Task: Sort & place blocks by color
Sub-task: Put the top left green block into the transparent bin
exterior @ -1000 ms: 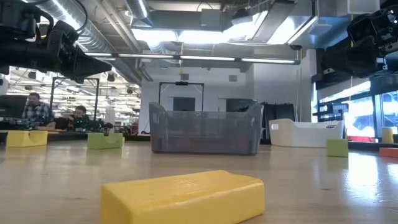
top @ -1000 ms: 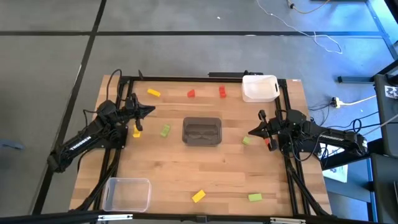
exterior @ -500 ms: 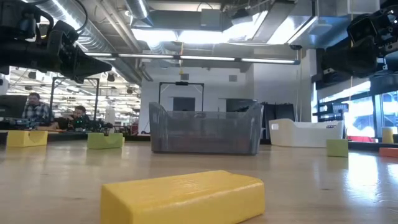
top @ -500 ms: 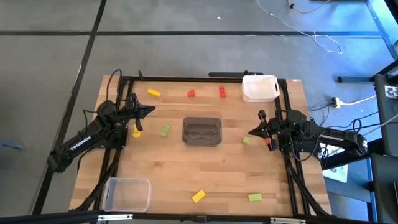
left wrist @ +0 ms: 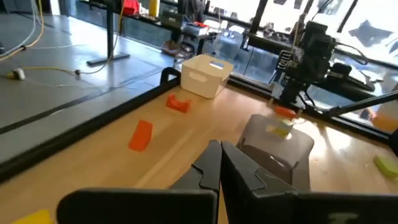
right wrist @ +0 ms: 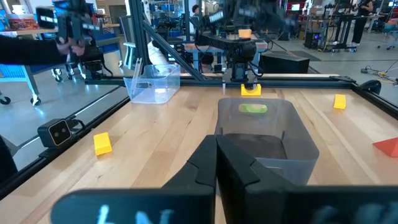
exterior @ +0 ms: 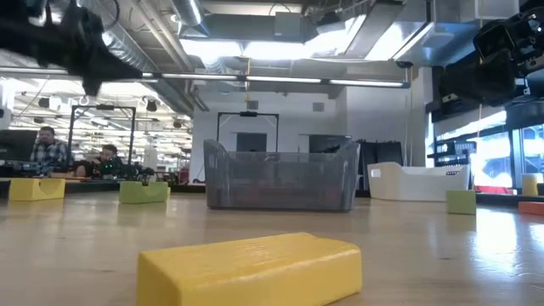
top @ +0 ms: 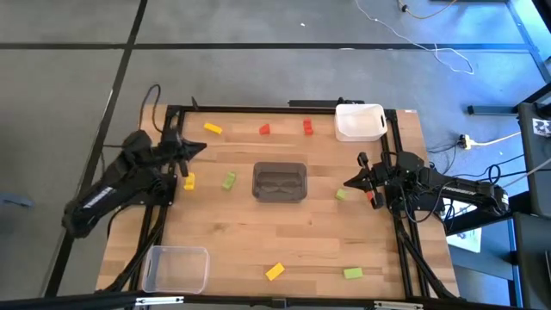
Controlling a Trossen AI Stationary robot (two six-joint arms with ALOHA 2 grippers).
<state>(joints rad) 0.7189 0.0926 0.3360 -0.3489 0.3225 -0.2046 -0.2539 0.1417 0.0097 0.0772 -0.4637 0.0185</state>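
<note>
left gripper point(top: 201, 145): shut, empty, near the table's point(top: 301, 237) left edge
right gripper point(top: 348, 182): shut, empty, by the right edge
blocks: scattered around the grey bin point(top: 280, 182)
key relation: yellow block point(top: 188, 181) lies just beside the left gripper, toward the table's front; left arm is nearer

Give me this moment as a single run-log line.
left tool: shut, empty, over table's left side | right tool: shut, empty, right side | blocks: all scattered on table | grey bin: centre, no blocks visible inside

Yellow block point(exterior: 252, 267) before grey bin point(exterior: 280, 178)
</note>
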